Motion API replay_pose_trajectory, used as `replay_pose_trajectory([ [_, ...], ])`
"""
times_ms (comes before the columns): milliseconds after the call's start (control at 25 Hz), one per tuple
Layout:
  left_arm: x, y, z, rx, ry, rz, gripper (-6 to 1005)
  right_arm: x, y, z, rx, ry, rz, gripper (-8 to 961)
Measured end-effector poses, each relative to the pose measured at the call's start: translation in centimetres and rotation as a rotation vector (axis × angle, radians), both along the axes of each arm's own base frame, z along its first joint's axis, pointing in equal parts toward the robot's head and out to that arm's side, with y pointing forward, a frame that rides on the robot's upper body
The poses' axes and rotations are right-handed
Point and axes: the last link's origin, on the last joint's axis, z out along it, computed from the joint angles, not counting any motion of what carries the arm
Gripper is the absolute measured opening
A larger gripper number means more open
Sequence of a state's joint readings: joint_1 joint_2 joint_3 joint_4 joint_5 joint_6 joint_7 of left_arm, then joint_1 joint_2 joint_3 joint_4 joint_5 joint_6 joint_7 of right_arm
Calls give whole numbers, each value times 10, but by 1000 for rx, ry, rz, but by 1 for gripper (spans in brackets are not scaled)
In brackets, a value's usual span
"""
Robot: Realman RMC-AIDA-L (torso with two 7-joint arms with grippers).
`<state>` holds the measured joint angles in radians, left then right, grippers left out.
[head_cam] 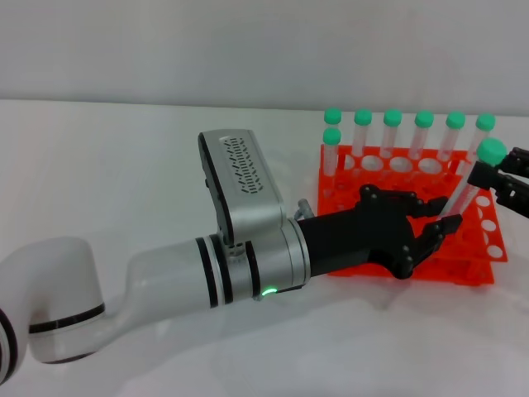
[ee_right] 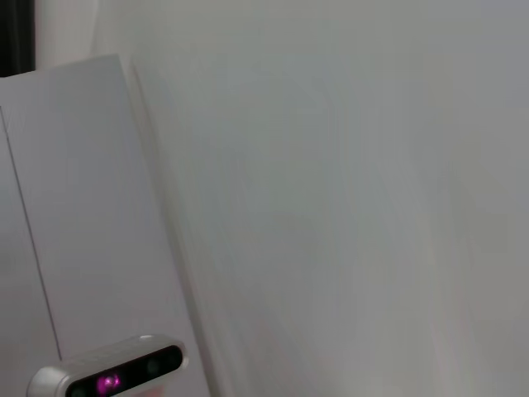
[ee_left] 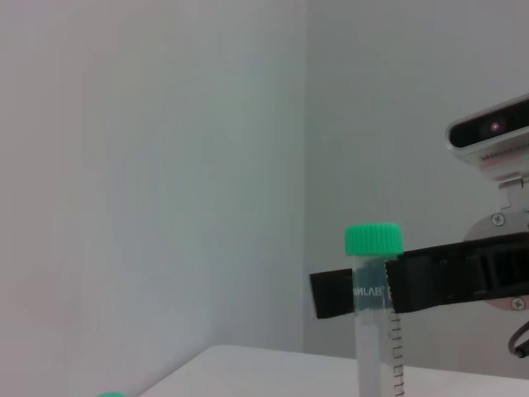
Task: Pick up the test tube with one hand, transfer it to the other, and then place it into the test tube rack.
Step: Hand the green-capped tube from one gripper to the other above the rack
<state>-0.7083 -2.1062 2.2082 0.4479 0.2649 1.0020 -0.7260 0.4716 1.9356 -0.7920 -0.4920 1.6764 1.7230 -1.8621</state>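
A: Tube (head_cam: 464,188) leans at a slant over the rack (head_cam: 463,260), cap up, between both hands.
B: Who has it?
A: Right hand (head_cam: 504,184) is closing on it just under the cap; left hand (head_cam: 397,236) is at its base, but whether it grips it cannot be told.

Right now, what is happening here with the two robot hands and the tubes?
A handover is under way above the orange test tube rack. The right hand, at the frame's right edge, is closing on a green-capped test tube just below its cap. The left hand reaches over the rack, its fingertips at the tube's lower end. Whether they grip it cannot be told. Seven other green-capped tubes stand at the rack's far side.
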Motion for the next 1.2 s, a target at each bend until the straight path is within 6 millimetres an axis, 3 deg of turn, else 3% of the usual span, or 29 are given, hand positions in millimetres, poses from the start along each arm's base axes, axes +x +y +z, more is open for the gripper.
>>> replay_pose_trajectory([
  [80, 0, 0, 0, -2, 0, 3, 182, 0, -1, 0, 1, -1, 2, 351],
  [520, -3, 0, 0, -5, 3, 10, 183, 0, -1, -1, 0, 0, 1, 195],
  [960, -13, 5, 0, 37, 42, 42, 182, -1, 0, 0, 13, 19, -1, 207],
  [1200, -19, 5, 0, 80, 57, 41, 362, -1, 0, 0, 21, 24, -7, 213],
])
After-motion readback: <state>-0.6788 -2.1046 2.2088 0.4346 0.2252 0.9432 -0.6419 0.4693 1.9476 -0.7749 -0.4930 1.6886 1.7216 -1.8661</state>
